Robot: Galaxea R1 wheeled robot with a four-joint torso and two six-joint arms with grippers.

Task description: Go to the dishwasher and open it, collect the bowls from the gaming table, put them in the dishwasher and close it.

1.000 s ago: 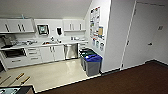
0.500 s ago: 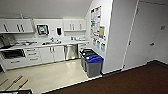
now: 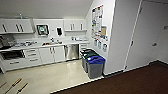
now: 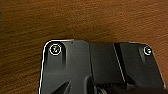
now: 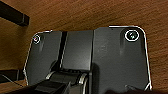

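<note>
A small kitchenette opens ahead in the head view, its pale floor (image 3: 50,75) meeting dark reddish-brown carpet (image 3: 130,82) where the robot stands. Both wrist views look down on that brown carpet, each past the robot's own dark plate, which suggests the arms hang low at the sides; whether either claw is open, closed or holding anything cannot be told. Outward in the room, the dishwasher (image 3: 72,51), a greyish front one cabinet wide, sits closed under the white counter (image 3: 37,46), between white cabinet doors (image 3: 53,54) and a narrow stack of drawers. Just to its right, against the wall, stand bins, the nearest grey with a blue lid (image 3: 95,66). Papers cover a noticeboard (image 3: 98,22) above them. What may be wooden-handled rods stick out from the gaming table at lower left.
</note>
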